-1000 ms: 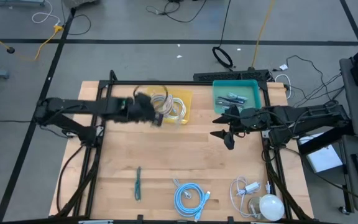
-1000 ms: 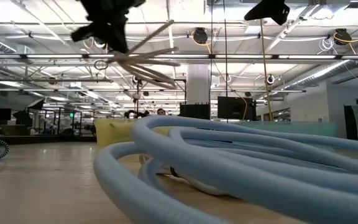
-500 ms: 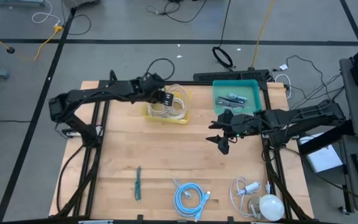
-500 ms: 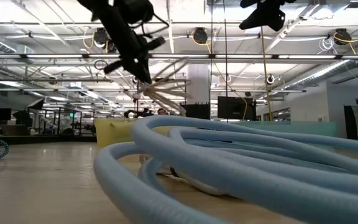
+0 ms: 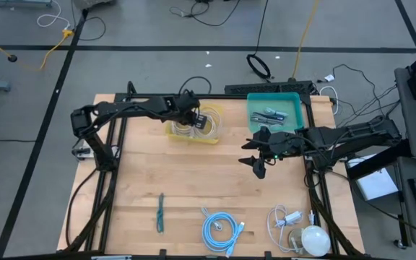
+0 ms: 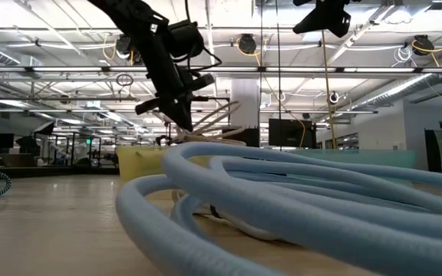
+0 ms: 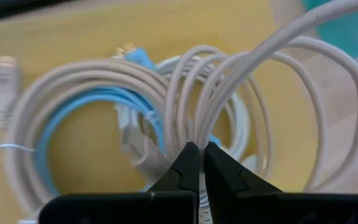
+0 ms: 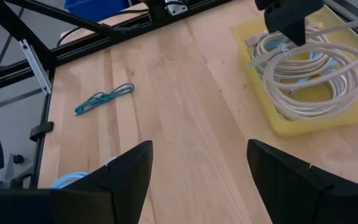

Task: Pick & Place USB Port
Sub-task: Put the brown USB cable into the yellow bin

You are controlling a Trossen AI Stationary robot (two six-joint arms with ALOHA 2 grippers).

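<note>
Left claw (image 5: 202, 121) is over the yellow tray (image 5: 216, 137) at the far middle of the desk (image 5: 193, 180), pinched tight on a beige braided cable (image 7: 241, 81); in the left wrist view the strand runs straight up from between the closed tips. The rest of that coil hangs into or rests on the tray, on top of other beige and light-blue cables already there; can't tell how much weight is on the tray yet. Reads as the place step, cable almost delivered. Next move looks like: lower a touch, spread the fingers, lift clear without snagging a loop. Right claw (image 5: 258, 153) hovers above bare desk just right of centre, near the teal tray (image 5: 255, 101), fingers spread wide and empty, so it's waiting or lining up for the next pick. Remaining on the near edge: a small teal cable (image 5: 160, 214) at left, a light-blue coiled cable (image 5: 220, 230) in the middle, a white cable with plug (image 5: 286, 220) at right beside a white round object (image 5: 313, 239).
</note>
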